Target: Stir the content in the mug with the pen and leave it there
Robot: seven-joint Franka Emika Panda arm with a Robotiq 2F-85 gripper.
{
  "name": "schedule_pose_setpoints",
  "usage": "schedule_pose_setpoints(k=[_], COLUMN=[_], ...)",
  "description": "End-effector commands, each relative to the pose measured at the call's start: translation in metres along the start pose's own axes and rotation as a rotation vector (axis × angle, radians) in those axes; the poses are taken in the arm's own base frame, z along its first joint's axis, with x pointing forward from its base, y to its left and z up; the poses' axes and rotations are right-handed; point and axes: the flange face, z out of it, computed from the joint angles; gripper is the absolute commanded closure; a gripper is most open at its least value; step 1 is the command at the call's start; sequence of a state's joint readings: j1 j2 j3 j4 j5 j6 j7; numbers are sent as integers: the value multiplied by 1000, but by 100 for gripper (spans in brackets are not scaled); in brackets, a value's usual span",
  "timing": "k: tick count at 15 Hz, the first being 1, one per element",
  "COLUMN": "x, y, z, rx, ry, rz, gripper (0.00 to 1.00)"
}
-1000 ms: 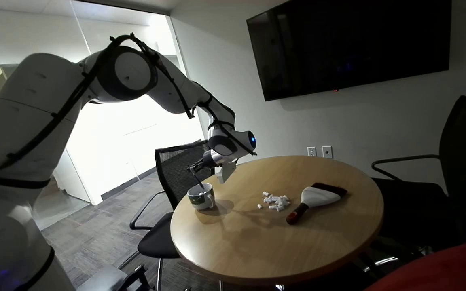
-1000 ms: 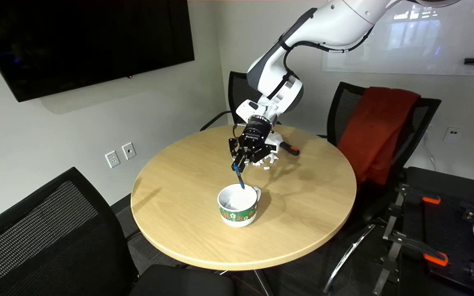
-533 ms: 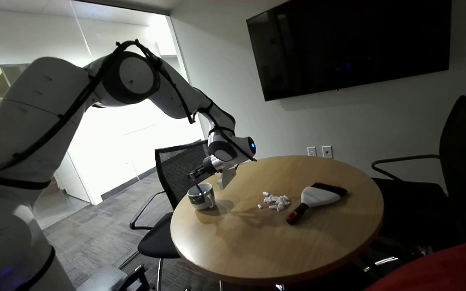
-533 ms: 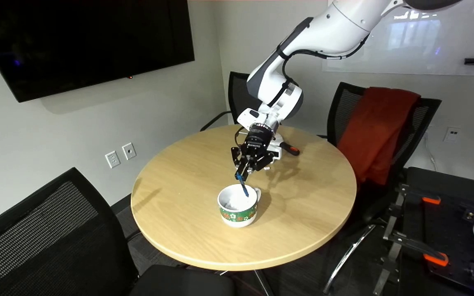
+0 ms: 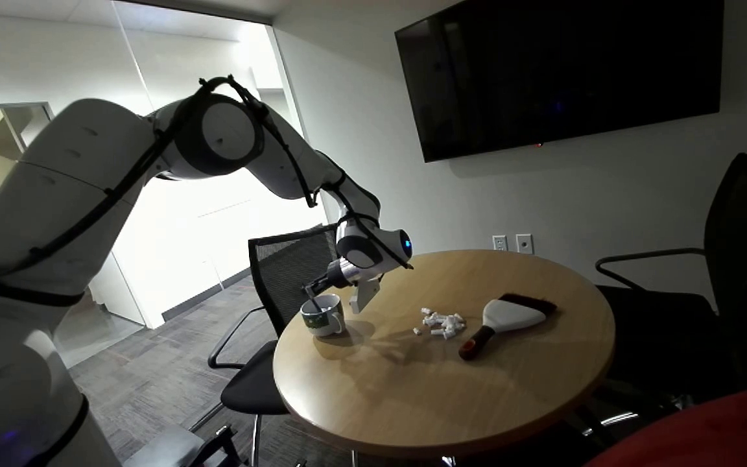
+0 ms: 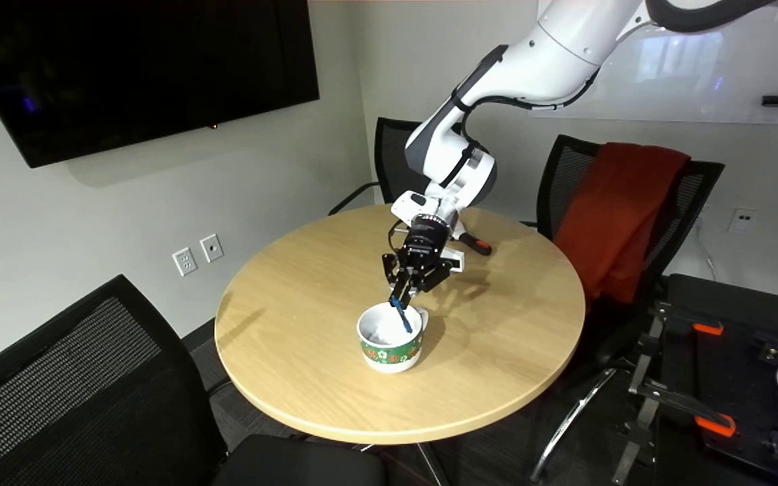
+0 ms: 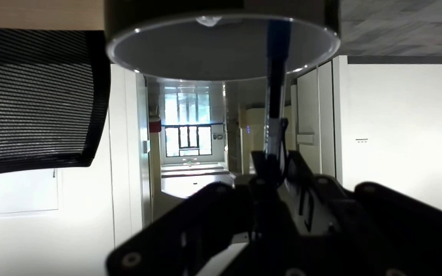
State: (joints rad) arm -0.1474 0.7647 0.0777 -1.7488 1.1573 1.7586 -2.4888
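The mug is white with a green flowered band and a handle, upright on the round table; it also shows in an exterior view. Its open rim and inner wall show at the top of the wrist view. My gripper is shut on the pen, just above the mug's rim on the handle side. The pen is thin, blue and dark, tilted, with its lower end inside the mug. In the wrist view the pen runs from between the fingertips into the mug. Some white content shows inside; whether the pen touches it is unclear.
The round wooden table carries a cluster of small white bits and a white scraper-like tool with a dark handle. Black chairs stand around the table. The mug is near the table's edge.
My gripper has moved down towards the mug, and the pen's lower end has gone deeper inside it. The gripper stays shut on the pen. The mug has not moved.
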Motion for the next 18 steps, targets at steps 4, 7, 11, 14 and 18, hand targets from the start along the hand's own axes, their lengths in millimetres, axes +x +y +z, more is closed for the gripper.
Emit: schedule_pose_setpoints(k=[4,7,11,14,18], x=[-8,-8,-7,-5,-5], y=[13,18,25,31,38], z=[-5,-9,-10,-9,-4], rx=[-38,-51,-62,-63,-59], ry=[-28,-33,-26,-10,17], rz=[-48,-77,-112,-125,-137], gripper=[96,96,96,96,96])
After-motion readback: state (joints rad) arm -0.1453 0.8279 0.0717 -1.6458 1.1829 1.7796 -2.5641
